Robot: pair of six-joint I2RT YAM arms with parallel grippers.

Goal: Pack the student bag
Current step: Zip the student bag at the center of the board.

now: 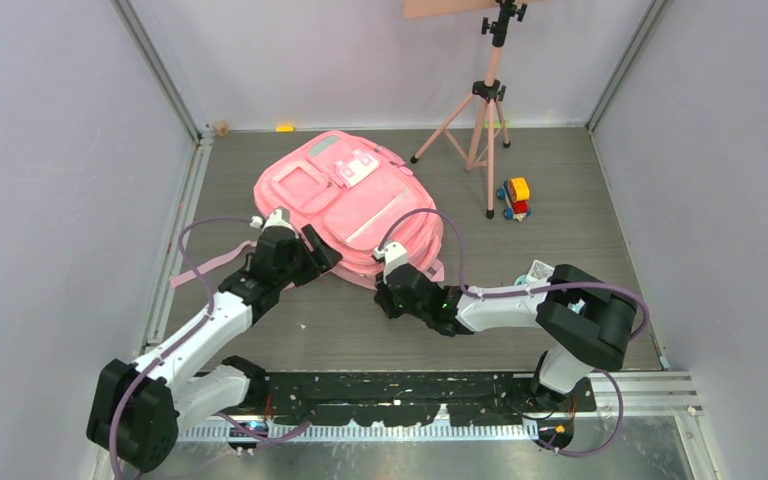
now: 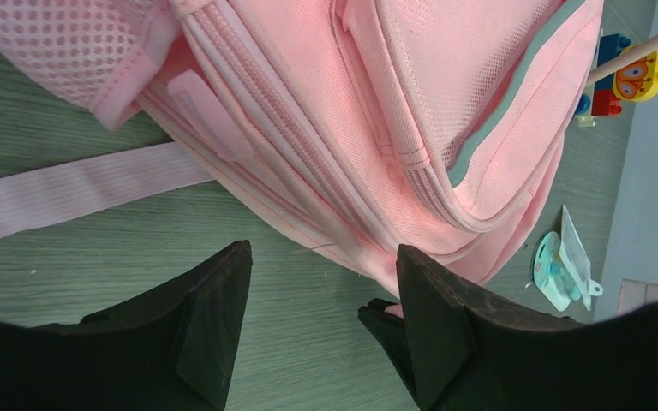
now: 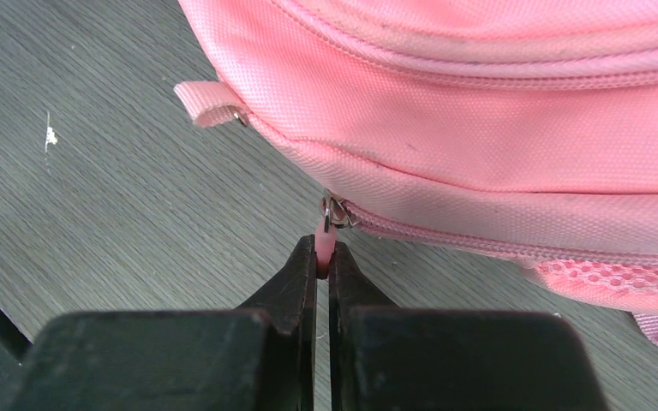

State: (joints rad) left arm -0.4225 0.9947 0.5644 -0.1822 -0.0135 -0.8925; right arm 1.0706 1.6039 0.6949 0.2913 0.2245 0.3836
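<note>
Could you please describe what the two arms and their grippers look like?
Both the left arm and the right arm have white shells with bulky black joints. A thin purple cable loops along each. The left gripper and the right gripper are black, each with two tapered wedge-shaped fingers.

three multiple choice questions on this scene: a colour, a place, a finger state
1. The large soft fabric backpack is: A blue, B pink, C green.
2. The small yellow, red and blue block toy stands: A on the backpack, B beside the pink tripod, C between the arm bases.
3. The right arm's fingers are: A spread wide, B shut on nothing, C shut on the pink zipper tab.
1 B, pink all over; 2 B, it sits by a tripod leg; 3 C, the tab is pinched between them.
</note>
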